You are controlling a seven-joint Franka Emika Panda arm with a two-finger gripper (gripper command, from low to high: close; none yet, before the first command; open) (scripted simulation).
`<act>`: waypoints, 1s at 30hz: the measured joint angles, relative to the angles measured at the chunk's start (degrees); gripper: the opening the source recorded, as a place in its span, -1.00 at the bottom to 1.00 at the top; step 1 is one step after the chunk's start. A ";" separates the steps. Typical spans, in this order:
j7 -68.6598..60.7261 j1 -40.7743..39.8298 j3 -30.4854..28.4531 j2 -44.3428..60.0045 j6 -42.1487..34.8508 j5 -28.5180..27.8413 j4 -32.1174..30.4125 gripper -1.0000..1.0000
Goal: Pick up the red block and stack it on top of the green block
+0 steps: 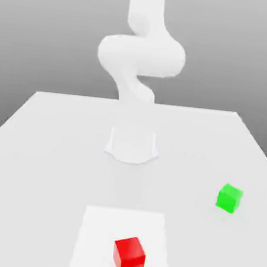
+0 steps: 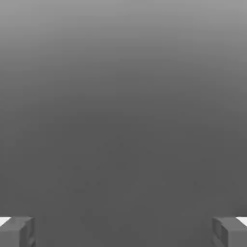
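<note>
1. Red block (image 1: 128,256) sits closest to the camera in the exterior view, near the front edge of the tabletop (image 1: 41,149), on a paler square patch.
2. Biggest of all is the tabletop, wide and white. Next is the white robot arm (image 1: 141,55), standing in front of the back edge, well away from both blocks.
3. Smaller is the green block (image 1: 229,198). It sits near the edge on the exterior view's right, well apart from the red block.
4. To do this step well, I think the arm should come down straight over the red block, with one finger on each flat side, then squeeze gently.
5. Smallest are the claw (image 2: 123,234) fingers (image 2: 17,231), seen in the hand view. They are spread wide apart. The claw holds nothing and touches nothing.
</note>
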 joint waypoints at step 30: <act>-19.94 4.43 -1.97 61.60 29.46 3.17 -9.46 -1.00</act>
